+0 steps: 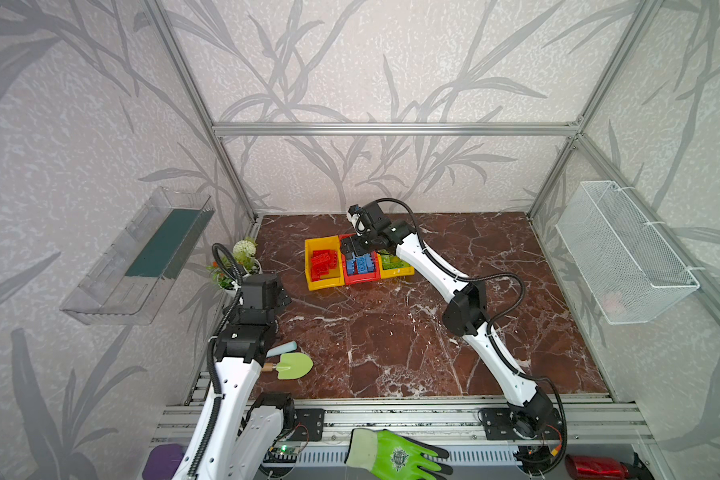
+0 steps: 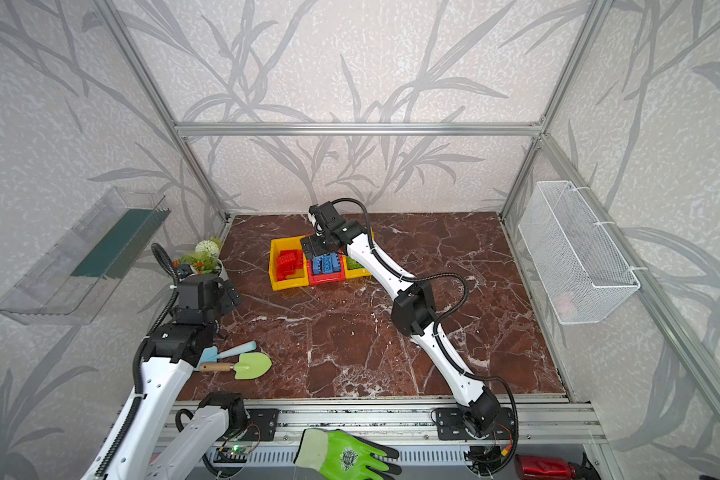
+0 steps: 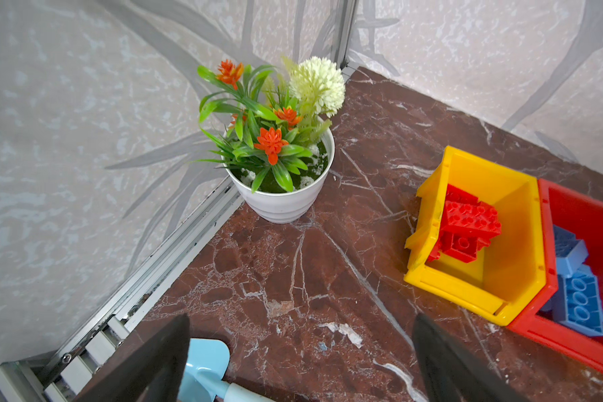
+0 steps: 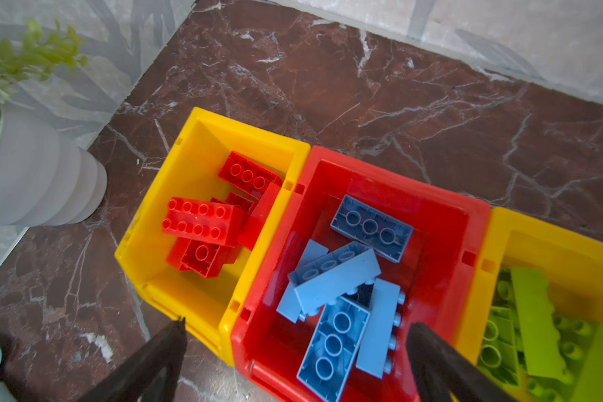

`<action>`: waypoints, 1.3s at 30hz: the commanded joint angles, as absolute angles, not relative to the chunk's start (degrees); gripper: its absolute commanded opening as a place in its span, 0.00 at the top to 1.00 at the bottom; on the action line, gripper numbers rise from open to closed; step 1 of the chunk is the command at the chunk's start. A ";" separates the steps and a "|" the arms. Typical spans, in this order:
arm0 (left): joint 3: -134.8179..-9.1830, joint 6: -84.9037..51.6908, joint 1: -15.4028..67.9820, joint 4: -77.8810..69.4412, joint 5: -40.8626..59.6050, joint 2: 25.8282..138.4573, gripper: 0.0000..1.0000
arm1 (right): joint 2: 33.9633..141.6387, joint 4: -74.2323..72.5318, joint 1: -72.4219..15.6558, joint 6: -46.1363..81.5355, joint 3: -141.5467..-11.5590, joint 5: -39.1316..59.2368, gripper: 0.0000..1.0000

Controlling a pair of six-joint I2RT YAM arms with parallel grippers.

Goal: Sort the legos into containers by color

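Observation:
Three joined containers stand at the back of the marble floor. The left yellow bin (image 1: pixel 311 270) (image 4: pixel 188 139) holds red legos (image 1: pixel 323 262) (image 4: pixel 202 222). The red bin (image 1: pixel 362 281) (image 4: pixel 442 243) holds blue legos (image 1: pixel 360 264) (image 4: pixel 338 275). The right yellow bin (image 1: pixel 396 273) (image 4: pixel 536 240) holds lime green legos (image 1: pixel 391 262) (image 4: pixel 533 320). My right gripper (image 1: pixel 356 245) (image 4: pixel 297 323) hangs open just above the red bin, with nothing between its fingers. Over bare floor at the left my left gripper (image 1: pixel 283 297) (image 3: pixel 302 316) stands open and empty.
A white pot with artificial flowers (image 3: pixel 286 195) stands by the left wall. A light blue toy shovel (image 3: pixel 206 365) and a lime green shovel (image 1: pixel 294 365) lie under the left arm. A clear tray (image 1: pixel 138 257) and a wire basket (image 1: pixel 624 249) hang on the side walls.

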State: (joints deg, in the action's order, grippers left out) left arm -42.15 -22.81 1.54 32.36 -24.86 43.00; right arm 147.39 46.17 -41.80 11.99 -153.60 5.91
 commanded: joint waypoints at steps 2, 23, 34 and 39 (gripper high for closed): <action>-35.50 -11.48 1.27 15.94 -26.19 40.17 0.01 | 134.16 50.21 -42.28 8.21 -147.09 3.38 0.01; -20.98 -8.23 0.88 -25.31 -22.43 63.79 0.01 | 56.86 12.06 -23.36 4.42 -39.15 -19.11 0.01; -19.13 -6.83 0.08 -47.81 -19.08 81.03 0.01 | 62.00 -26.92 -10.66 -3.74 -20.02 -11.47 0.01; -22.63 -4.65 0.21 -46.55 -14.95 86.50 0.01 | 75.65 -46.11 -9.49 -5.41 -18.14 -9.73 0.01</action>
State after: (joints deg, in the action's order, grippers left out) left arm -20.29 -6.79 0.56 -45.04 -18.06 86.63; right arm 70.67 -28.91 -10.17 -3.57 -19.64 -11.44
